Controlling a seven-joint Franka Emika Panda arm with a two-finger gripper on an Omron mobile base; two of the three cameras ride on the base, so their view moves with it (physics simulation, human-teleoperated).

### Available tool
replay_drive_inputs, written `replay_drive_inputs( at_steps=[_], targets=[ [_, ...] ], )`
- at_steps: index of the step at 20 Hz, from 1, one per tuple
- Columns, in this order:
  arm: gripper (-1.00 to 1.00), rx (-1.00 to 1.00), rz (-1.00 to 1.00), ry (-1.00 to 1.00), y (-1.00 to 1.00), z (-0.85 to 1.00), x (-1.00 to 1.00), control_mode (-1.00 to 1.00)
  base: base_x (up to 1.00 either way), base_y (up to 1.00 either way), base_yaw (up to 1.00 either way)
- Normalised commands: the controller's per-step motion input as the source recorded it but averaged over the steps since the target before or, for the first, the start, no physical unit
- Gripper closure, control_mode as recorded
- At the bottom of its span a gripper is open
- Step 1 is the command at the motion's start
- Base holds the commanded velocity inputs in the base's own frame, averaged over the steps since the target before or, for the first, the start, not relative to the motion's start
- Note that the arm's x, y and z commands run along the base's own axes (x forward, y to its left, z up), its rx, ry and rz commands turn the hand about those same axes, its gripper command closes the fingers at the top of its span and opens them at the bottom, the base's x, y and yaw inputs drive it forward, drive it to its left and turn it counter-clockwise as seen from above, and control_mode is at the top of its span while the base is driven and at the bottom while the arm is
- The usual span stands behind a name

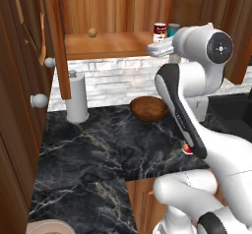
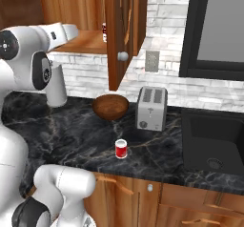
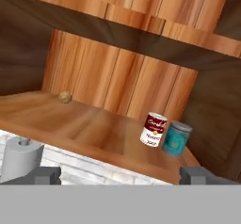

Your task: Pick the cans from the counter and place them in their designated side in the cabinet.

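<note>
Gripper (image 3: 120, 175) wide open, empty; dark red can (image 3: 154, 129) shelved in cabinet (image 3: 84, 124). Next: bright red can (image 2: 121, 149), counter (image 2: 76, 130), 6 o'clock.

Reddish-brown wood, black marble, red tins

Cabinet (image 3: 89, 72) reddish-brown planks; table (image 2: 86, 135) black with thin white veins; shelved can (image 3: 153, 129) dark red-and-white, neighbour can (image 3: 177, 138) teal-blue; table can (image 2: 121, 149) brighter red-and-white.

Cans: 3 total. 2 red-and-white: dark-label can (image 3: 154, 129) on cabinet shelf (image 3: 84, 124), brighter red can (image 2: 121, 149) on counter (image 2: 86, 130). 1 teal can (image 3: 177, 138). Also 1 wooden bowl (image 2: 110, 106), 1 toaster (image 2: 151, 108), 1 paper-towel roll (image 1: 77, 98), 1 small round brownish item (image 3: 64, 97).
</note>
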Motion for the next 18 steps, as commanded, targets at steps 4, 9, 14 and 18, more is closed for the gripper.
replay_drive_inputs(
  at_steps=[4, 9, 14, 18],
  targets=[
    [-1.00, -0.10, 0.00, 0.00, 0.00, -0.35, -0.63, -1.00, 0.00, 0.00, 0.00],
    [-1.00, -0.06, 0.00, 0.11, 0.00, -0.30, -0.31, -1.00, 0.00, 0.00, 0.00],
    [-1.00, 0.01, -0.03, 0.30, -0.01, -0.05, -0.21, -1.00, 0.00, 0.00, 0.00],
    [-1.00, 0.02, -0.02, 0.22, -0.06, -0.06, -0.18, -1.00, 0.00, 0.00, 0.00]
  ],
)
